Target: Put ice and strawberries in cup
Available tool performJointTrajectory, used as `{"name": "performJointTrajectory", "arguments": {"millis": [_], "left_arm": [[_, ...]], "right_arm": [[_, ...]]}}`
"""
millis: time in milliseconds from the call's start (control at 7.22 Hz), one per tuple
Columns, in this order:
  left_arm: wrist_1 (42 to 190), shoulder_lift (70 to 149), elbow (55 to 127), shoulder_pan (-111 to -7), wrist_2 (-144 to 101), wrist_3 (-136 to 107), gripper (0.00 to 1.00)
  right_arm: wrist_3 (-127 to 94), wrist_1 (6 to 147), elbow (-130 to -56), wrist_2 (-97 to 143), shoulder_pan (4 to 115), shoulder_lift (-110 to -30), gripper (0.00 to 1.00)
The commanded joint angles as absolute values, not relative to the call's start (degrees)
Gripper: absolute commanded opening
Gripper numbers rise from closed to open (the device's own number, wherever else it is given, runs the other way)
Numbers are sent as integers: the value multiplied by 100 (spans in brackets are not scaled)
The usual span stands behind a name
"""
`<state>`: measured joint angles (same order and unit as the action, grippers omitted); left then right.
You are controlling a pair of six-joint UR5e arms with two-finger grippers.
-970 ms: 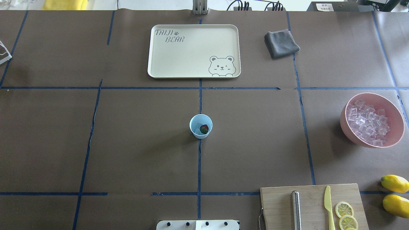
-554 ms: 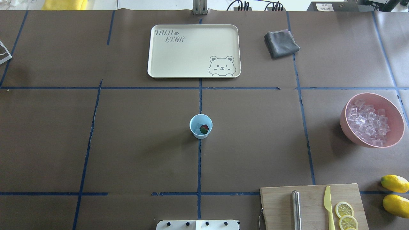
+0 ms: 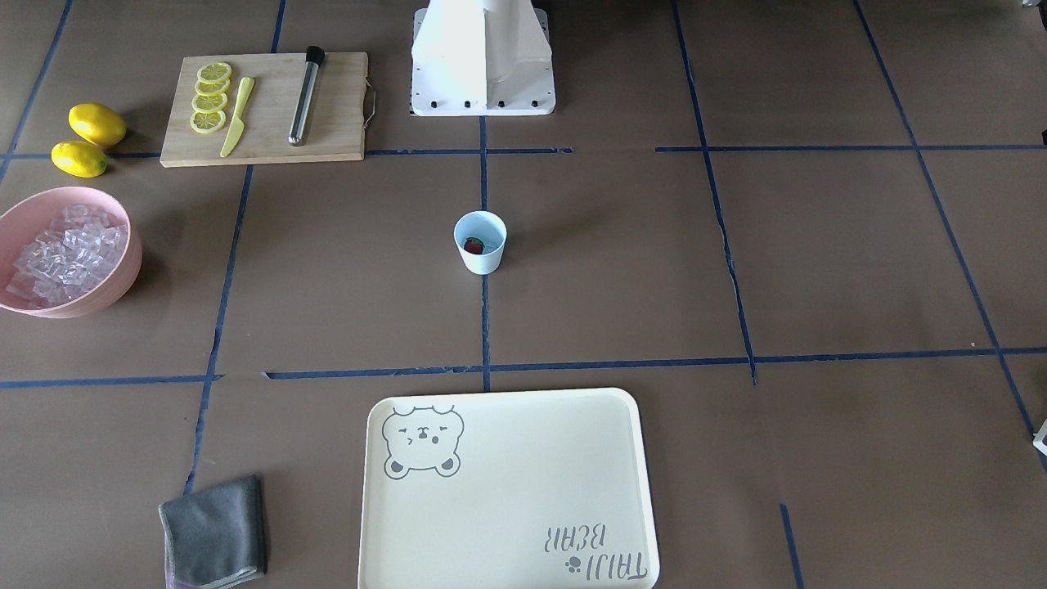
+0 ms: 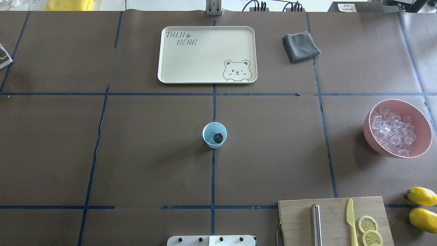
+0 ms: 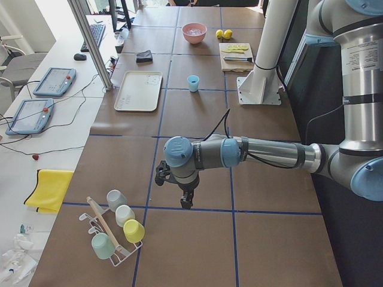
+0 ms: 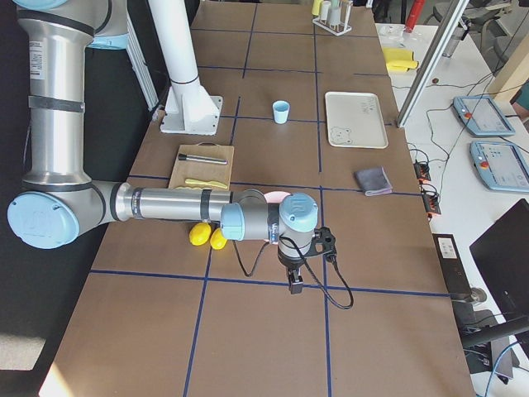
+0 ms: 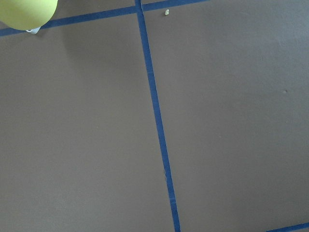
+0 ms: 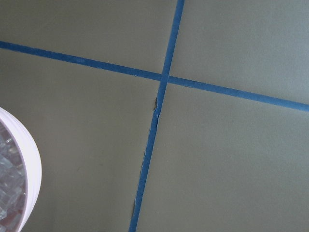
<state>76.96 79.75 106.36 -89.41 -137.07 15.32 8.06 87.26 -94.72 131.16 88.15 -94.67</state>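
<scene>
The light blue cup point(image 4: 208, 131) stands at the table's middle, also in the front view point(image 3: 481, 260). Inside it lie the red strawberry point(image 4: 218, 138) with its green top and a clear ice cube point(image 4: 212, 133). More ice point(image 4: 392, 131) is piled in the pink bowl point(image 4: 366, 128) at the right. My left gripper point(image 5: 187, 203) shows only in the exterior left view, far from the cup, pointing down over bare table. My right gripper point(image 6: 295, 285) shows only in the exterior right view, just past the bowl. I cannot tell whether either is open or shut.
A cream tray point(image 4: 170, 71) and a grey cloth point(image 4: 300, 47) lie at the far side. A cutting board point(image 4: 297, 222) with a knife, a metal rod and lemon slices is near right, with two lemons point(image 4: 422, 196) beside it. A cup rack point(image 5: 114, 230) stands near the left gripper.
</scene>
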Motion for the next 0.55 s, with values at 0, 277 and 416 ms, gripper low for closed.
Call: {"name": "performJointTrajectory", "arguments": {"millis": [0, 277, 416], "left_arm": [[7875, 7928, 10618, -8939, -13702, 1128, 100], [7875, 7910, 10626, -8947, -13711, 1125, 100], [7875, 7910, 10643, -8947, -13711, 1125, 100]], "right_arm": [[791, 8797, -9510, 13157, 8815, -9492, 100], [756, 8789, -9492, 13123, 8815, -9449, 100], [747, 8789, -9579, 13166, 8815, -9500, 100]]}}
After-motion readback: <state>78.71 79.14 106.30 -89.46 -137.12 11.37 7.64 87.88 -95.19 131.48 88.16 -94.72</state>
